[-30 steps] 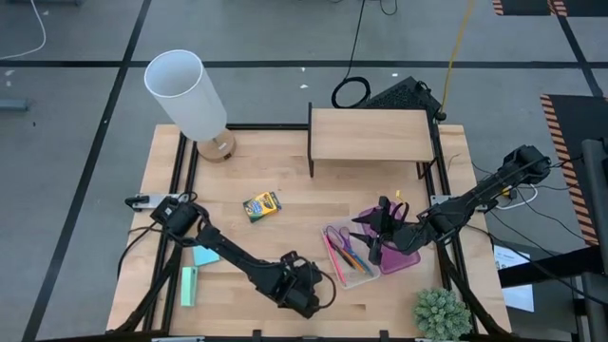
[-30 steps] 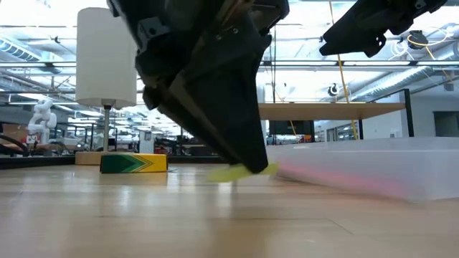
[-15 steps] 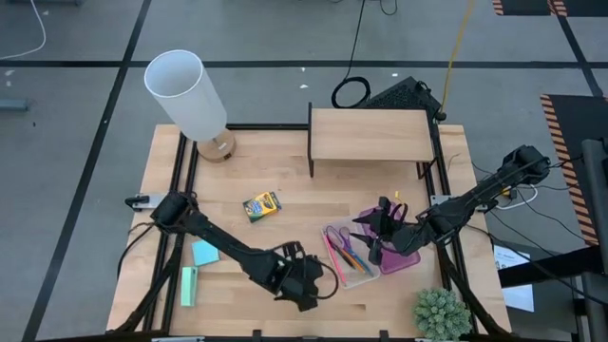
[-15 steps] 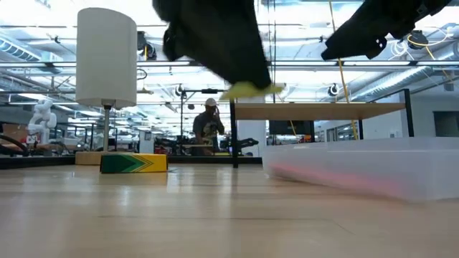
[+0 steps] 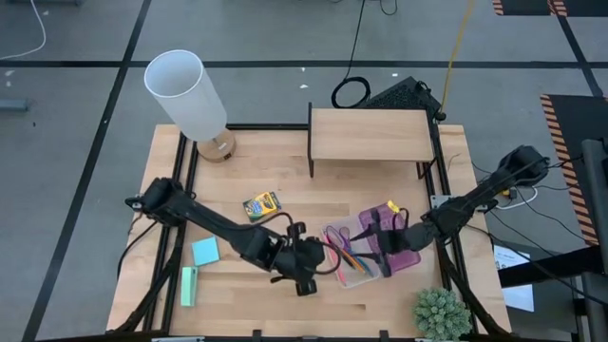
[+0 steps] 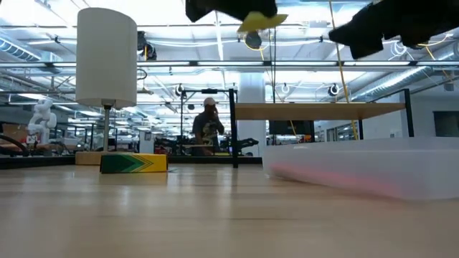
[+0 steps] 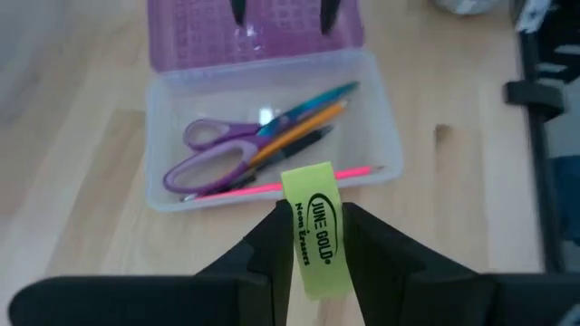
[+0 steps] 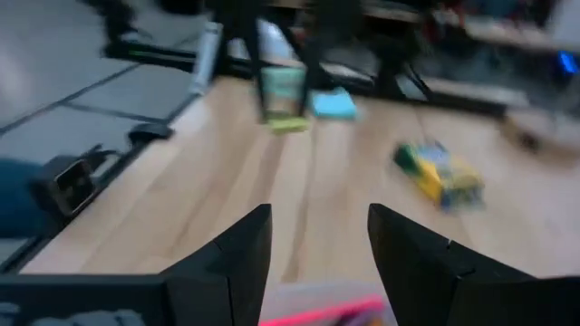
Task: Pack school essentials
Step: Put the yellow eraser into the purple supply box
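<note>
High view. Left gripper point(image 5: 306, 265) hangs just beside the near-left edge of the clear case point(image 5: 334, 277), which sits right of centre on the table point(image 5: 285, 180). Scissors point(image 5: 339, 240) and a pink pen point(image 5: 332, 256) lie inside it. Right gripper point(image 5: 380, 242) sits over the purple lid point(image 5: 407, 258) at the case's right side. Still out on the wood: yellow crayon box point(image 5: 261, 205) at centre, light-blue note pad point(image 5: 205, 252) and a green block point(image 5: 188, 285) near the left edge. Lamp point(image 5: 187, 96), wooden shelf point(image 5: 370, 136) and a small plant point(image 5: 441, 313) stand clear of the work.

Low view. A small yellow piece point(image 6: 262, 20) rides high above the table under a dark arm. The case shows as a frosted wall, the crayon box far left. A person stands in the room behind.

Left wrist view. Fingers point(image 7: 272, 246) are clamped on a neon-yellow eraser point(image 7: 314, 228), printed label facing the camera. Beyond it, the case holds purple-handled scissors, an orange pencil point(image 7: 292, 140), a black pen point(image 7: 294, 150) and the pink pen along the near wall.

Right wrist view. Its fingers point(image 8: 237, 254) stand spread, nothing between them, pointing across the table toward the crayon box and note pad.

Step in hand, by my reckoning: carrying the eraser to the case. Next calls for the right gripper to meet the left and take the eraser, then the left releasing. Crayons and note pad remain unpacked.
</note>
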Action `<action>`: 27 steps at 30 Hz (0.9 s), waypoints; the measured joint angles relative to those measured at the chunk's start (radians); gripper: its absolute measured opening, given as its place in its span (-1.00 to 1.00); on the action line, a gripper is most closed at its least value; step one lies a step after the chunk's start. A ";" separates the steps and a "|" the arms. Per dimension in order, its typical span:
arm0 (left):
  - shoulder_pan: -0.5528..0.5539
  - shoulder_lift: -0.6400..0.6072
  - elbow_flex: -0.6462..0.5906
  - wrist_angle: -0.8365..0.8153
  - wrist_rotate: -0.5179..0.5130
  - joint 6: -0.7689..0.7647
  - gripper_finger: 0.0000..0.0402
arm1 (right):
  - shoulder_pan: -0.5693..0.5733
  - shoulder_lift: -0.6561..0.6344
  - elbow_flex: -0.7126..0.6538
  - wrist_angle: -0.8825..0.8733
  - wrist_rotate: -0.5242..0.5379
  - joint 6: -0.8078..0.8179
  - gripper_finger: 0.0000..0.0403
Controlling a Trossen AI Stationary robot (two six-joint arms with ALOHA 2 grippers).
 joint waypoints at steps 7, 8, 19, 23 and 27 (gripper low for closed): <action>0.005 -0.032 0.000 0.008 0.074 0.024 -0.53 | 0.064 0.168 0.075 0.147 0.001 -0.429 -0.12; 0.004 -0.031 0.000 0.009 0.094 0.024 -0.53 | 0.073 0.191 0.098 0.165 0.009 -0.483 -0.12; -0.004 -0.029 0.000 0.093 0.249 0.040 -0.53 | 0.105 0.397 0.288 0.163 0.120 -0.878 -0.12; -0.004 -0.029 0.000 0.111 0.274 0.043 -0.53 | 0.105 0.423 0.327 0.168 0.144 -0.934 -0.12; -0.001 -0.029 0.000 0.111 0.274 0.043 -0.53 | 0.105 0.437 0.350 0.168 0.142 -0.980 -0.17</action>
